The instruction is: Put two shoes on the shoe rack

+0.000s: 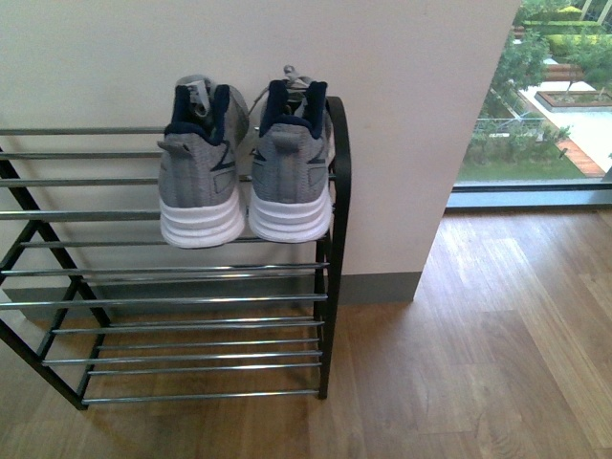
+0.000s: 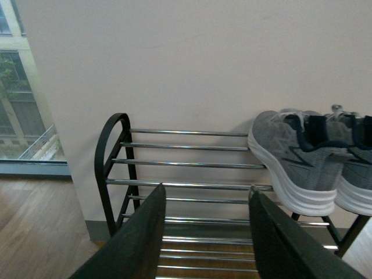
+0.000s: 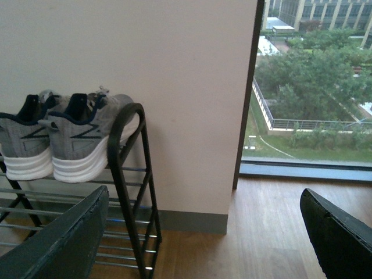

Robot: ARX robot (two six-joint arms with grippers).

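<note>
Two grey knit sneakers with white soles and navy collars stand side by side on the top shelf of the shoe rack (image 1: 337, 191), heels toward me: one on the left (image 1: 199, 172), one on the right (image 1: 290, 167). They also show in the left wrist view (image 2: 293, 160) and in the right wrist view (image 3: 75, 142). The rack has a black frame and silver rods (image 2: 186, 164). My left gripper (image 2: 206, 195) is open and empty in front of the rack's bare part. My right gripper (image 3: 203, 209) is open and empty beside the rack's end frame (image 3: 125, 168). No slippers are in view.
The rack stands against a pale wall (image 1: 411, 115) with a grey skirting. Wooden floor (image 1: 478, 344) spreads to the right. A floor-to-ceiling window (image 1: 555, 96) is at the far right, and another shows in the left wrist view (image 2: 23, 104).
</note>
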